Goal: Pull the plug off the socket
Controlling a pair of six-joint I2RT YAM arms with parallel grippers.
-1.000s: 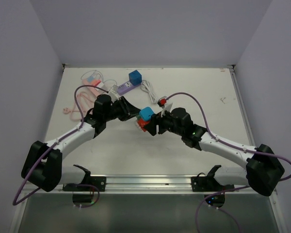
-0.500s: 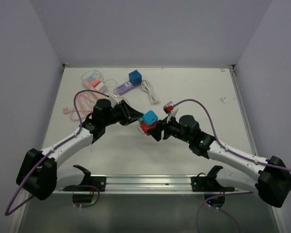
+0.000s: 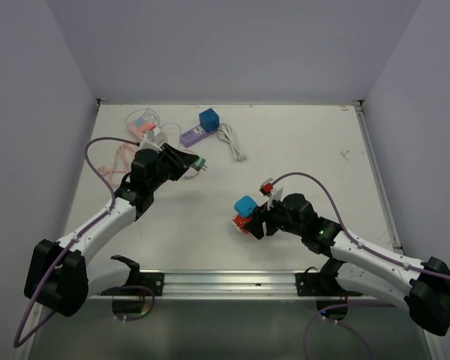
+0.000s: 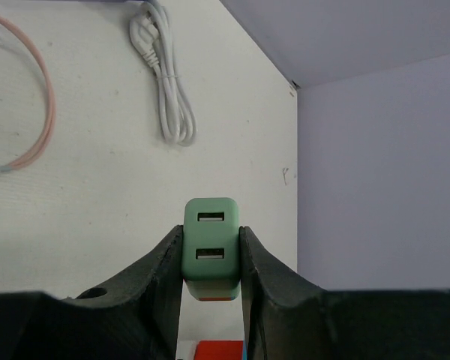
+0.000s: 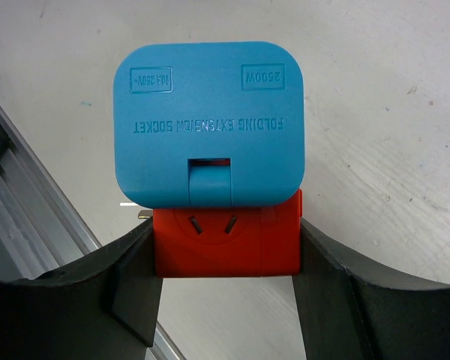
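White tabletop (image 3: 307, 142) between lilac walls: the left claw (image 3: 192, 163) pinches the green plug (image 4: 211, 251) at ten o'clock, and the right claw (image 3: 245, 222) clamps the red-and-blue socket (image 5: 210, 124) at five o'clock, well apart. Unplugging looks done; only setting down seems left.

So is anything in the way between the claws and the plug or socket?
Nothing visible. The left gripper clamps the green plug, the right gripper clamps the red-and-blue socket, and the plug is already out, only table between them.
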